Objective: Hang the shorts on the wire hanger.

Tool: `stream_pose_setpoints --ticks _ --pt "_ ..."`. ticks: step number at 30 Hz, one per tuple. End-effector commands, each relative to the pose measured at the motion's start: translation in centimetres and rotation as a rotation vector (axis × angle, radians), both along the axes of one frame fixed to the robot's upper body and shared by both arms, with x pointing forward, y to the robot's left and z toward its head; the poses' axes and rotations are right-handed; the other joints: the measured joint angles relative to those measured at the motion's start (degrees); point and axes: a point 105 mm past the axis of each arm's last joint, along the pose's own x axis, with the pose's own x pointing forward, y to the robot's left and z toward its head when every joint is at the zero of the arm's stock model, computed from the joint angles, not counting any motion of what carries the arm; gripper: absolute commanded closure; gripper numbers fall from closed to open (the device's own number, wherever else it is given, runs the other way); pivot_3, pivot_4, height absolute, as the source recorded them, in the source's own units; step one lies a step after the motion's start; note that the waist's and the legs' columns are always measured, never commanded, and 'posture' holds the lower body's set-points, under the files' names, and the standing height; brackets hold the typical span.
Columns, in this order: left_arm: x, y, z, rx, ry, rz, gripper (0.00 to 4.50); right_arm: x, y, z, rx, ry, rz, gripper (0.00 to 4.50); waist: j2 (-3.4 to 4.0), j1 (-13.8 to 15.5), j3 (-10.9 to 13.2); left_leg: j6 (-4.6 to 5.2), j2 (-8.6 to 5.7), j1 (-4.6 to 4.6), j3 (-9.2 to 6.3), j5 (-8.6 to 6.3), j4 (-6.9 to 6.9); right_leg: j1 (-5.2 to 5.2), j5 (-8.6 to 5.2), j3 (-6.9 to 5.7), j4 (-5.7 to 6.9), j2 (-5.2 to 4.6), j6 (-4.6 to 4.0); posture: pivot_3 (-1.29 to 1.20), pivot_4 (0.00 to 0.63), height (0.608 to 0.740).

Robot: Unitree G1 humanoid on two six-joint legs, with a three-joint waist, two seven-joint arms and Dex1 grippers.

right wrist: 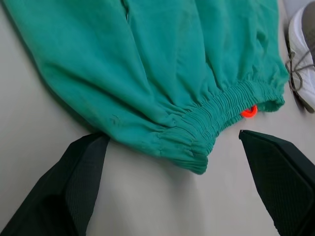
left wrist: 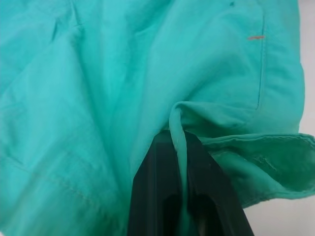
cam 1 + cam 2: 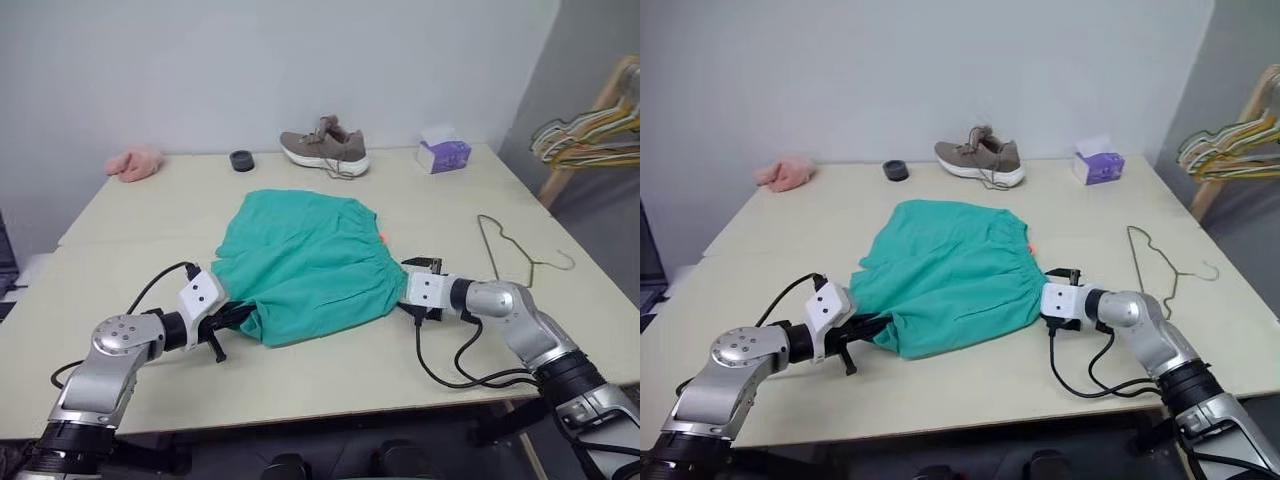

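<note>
The teal-green shorts lie spread in the middle of the table, gathered waistband toward the right, with a small orange tag at its edge. My left gripper is shut on a fold of the cloth at the shorts' near left corner. At the waistband's near end my right gripper stands open, one finger on either side of the band and not touching it. The thin wire hanger lies flat on the table to the right of the shorts, its hook toward the table's right edge.
A brown shoe, a small black round thing, a pink fuzzy cloth and a purple tissue box sit along the far side. A bunch of hangers hangs on a wooden rack beyond the right edge.
</note>
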Motion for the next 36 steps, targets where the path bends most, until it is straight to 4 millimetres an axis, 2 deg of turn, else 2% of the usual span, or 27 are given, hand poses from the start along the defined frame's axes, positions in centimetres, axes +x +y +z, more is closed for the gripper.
stream_pose_setpoints --ticks 1,2,4,12,14,15,17,20,23,27,32,36 --pt "0.6 0.5 2.5 0.003 -0.079 0.016 4.45 0.7 1.4 0.2 -0.043 -0.074 0.079 0.0 -0.01 0.02 -0.01 0.0 0.0 0.01 0.0 0.0 0.0 0.01 0.0 -0.01 0.02 0.01 -0.01 -0.08 0.0 0.74" --pt "0.6 0.7 2.5 0.006 -0.08 0.02 4.45 0.8 1.7 0.3 -0.038 -0.082 0.09 0.0 -0.01 0.03 -0.01 0.0 0.01 0.02 0.0 0.0 0.01 0.01 0.0 -0.01 0.03 0.02 0.0 -0.08 0.0 0.74" --pt "0.7 0.8 2.6 0.01 -0.08 0.025 4.5 0.9 2.0 0.5 -0.034 -0.09 0.114 0.62 -0.01 0.14 -0.01 0.0 0.01 0.03 -0.01 0.0 0.01 0.02 0.0 -0.01 0.03 0.02 -0.01 -0.08 0.0 0.74" --pt "0.8 1.1 2.5 0.027 -0.067 0.021 4.5 0.0 2.6 0.0 -0.034 -0.023 0.195 3.49 -0.01 0.34 -0.01 0.0 0.01 0.02 0.0 0.01 0.01 0.01 0.03 0.0 0.04 0.02 -0.05 -0.09 0.0 0.74" --pt "0.5 1.1 2.1 0.046 -0.042 -0.005 4.5 -0.1 2.6 0.2 -0.03 0.003 0.21 4.26 -0.01 0.3 -0.01 0.0 0.01 0.03 0.0 0.01 0.01 0.02 0.03 0.0 0.05 0.02 -0.06 -0.1 0.0 0.74" --pt "0.1 1.2 1.6 0.069 -0.012 -0.031 4.5 -0.4 2.6 0.2 -0.033 0.032 0.225 4.48 -0.01 0.27 -0.01 0.01 0.02 0.03 0.0 0.01 0.01 0.02 0.03 -0.01 0.05 0.03 -0.06 -0.1 0.0 0.74" --pt "-1.4 1.4 0.0 0.158 0.081 -0.131 4.5 -1.3 2.2 0.2 -0.049 0.102 0.264 4.48 0.02 0.19 0.01 0.01 0.03 0.03 -0.01 0.01 0.01 0.02 0.03 -0.02 0.06 0.05 -0.06 -0.1 0.0 0.74" --pt "-3.0 1.3 -1.0 0.199 0.167 -0.221 4.5 -2.4 1.6 0.6 -0.061 0.173 0.302 4.48 0.09 0.01 0.01 0.01 0.02 0.03 0.03 0.0 -0.01 0.02 0.02 0.01 0.05 0.04 -0.08 -0.11 0.0 0.74" --pt "-4.3 0.7 -1.3 0.196 0.23 -0.299 4.5 -4.9 0.4 1.4 -0.085 0.3 0.358 4.48 0.1 0.39 0.02 0.02 0.02 0.0 0.0 0.0 0.0 0.0 0.02 -0.01 0.04 0.02 -0.08 -0.11 0.0 0.74" --pt "-6.1 0.0 -1.7 0.205 0.293 -0.388 4.5 -9.3 -1.2 2.5 -0.135 0.464 0.395 4.48 0.17 0.9 0.05 0.02 0.02 -0.07 -0.06 -0.01 0.01 -0.04 -0.04 -0.08 0.03 0.0 -0.02 -0.11 0.0 0.74" --pt "-8.4 -0.8 -2.0 0.178 0.378 -0.464 4.5 -14.1 -1.7 3.0 -0.152 0.642 0.411 4.48 0.23 0.64 0.1 0.02 0.05 0.0 -0.06 -0.01 -0.01 0.0 -0.21 -0.11 0.05 0.0 0.11 -0.12 0.0 0.74" --pt "-9.9 -1.2 -1.7 0.146 0.436 -0.507 4.5 -15.8 -1.6 2.9 -0.156 0.706 0.415 4.48 0.23 0.4 0.1 0.03 0.12 0.19 0.0 -0.01 0.0 0.09 -0.2 -0.1 0.08 0.03 0.11 -0.13 0.0 0.74"
